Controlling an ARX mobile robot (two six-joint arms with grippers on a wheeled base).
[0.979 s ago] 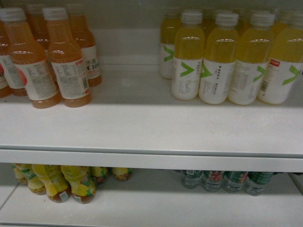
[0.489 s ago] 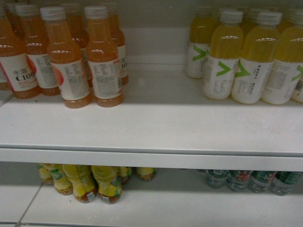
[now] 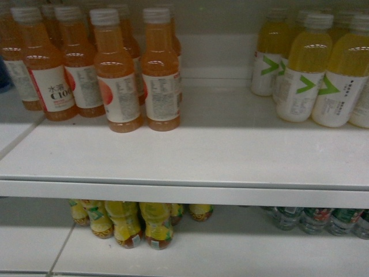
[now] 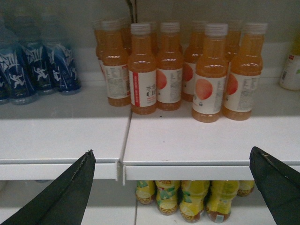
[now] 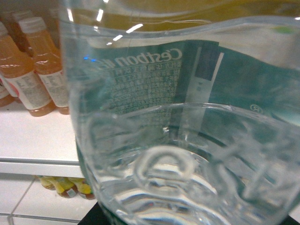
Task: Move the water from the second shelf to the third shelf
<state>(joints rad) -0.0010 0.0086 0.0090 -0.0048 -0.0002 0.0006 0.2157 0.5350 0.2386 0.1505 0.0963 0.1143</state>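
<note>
The water [image 5: 187, 122], a clear ribbed bottle with a dark green label in white print, fills the right wrist view, base towards the camera. My right gripper [image 5: 93, 219] shows only as a dark sliver under the bottle, shut on it. Several more green-labelled water bottles [image 3: 314, 219] stand on the lower shelf [image 3: 230, 254] at the right of the head view. My left gripper [image 4: 172, 151] is open and holds nothing, facing the front edge of the upper shelf [image 4: 187, 140]. Neither gripper appears in the head view.
Orange drink bottles [image 3: 118, 75] stand at the left of the upper shelf [image 3: 190, 156] and yellow drink bottles [image 3: 311, 69] at the right. Yellow-wrapped tea bottles [image 3: 138, 222] stand below. Blue bottles [image 4: 37, 65] stand on the neighbouring shelf section to the left.
The shelf and all its bottles have slid to the right in the head view, so the camera has moved left. More orange bottles show at the left now.
</note>
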